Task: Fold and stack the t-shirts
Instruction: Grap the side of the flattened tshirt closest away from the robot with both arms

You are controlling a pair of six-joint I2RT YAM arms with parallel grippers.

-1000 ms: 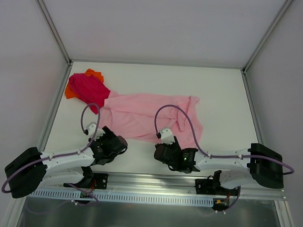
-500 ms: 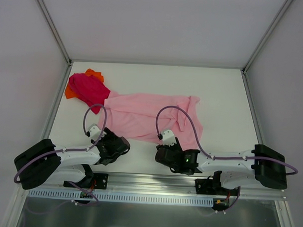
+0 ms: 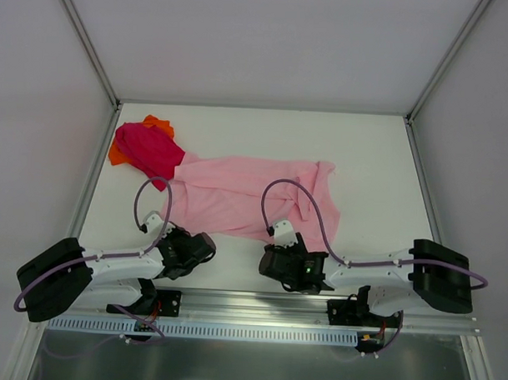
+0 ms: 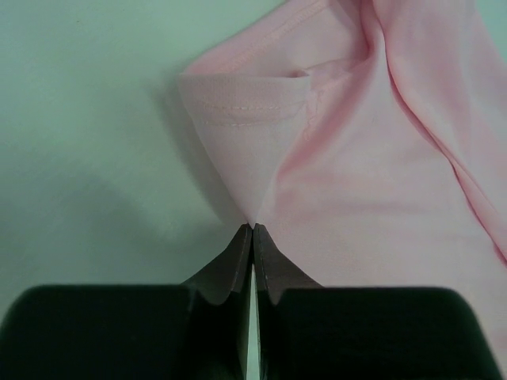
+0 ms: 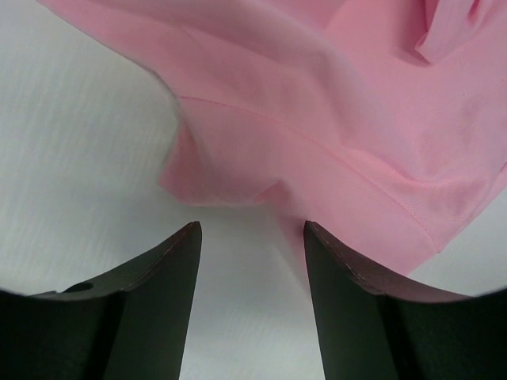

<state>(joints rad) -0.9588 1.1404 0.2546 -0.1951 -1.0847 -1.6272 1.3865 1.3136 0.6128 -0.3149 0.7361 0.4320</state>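
Observation:
The light pink t-shirt (image 3: 237,194) lies spread and rumpled across the middle of the table. My left gripper (image 3: 204,243) is at its near-left edge. In the left wrist view the left gripper (image 4: 252,229) is shut, and a corner of the light pink t-shirt (image 4: 356,158) by a stitched hem narrows to a point between its tips. My right gripper (image 5: 252,226) stands open at the near hem of the light pink t-shirt (image 5: 317,119), bare table between its fingers. A magenta t-shirt (image 3: 147,149) lies bunched on an orange t-shirt (image 3: 159,122) at the far left.
Metal frame posts and white walls enclose the table (image 3: 372,161) on the left, back and right. Purple cables loop above both wrists. A metal rail (image 3: 258,303) runs along the near edge by the arm bases.
My left gripper has closed from open onto the corner of the light pink t-shirt, and its arm has shifted slightly. The right gripper has stayed open, nearly in place.

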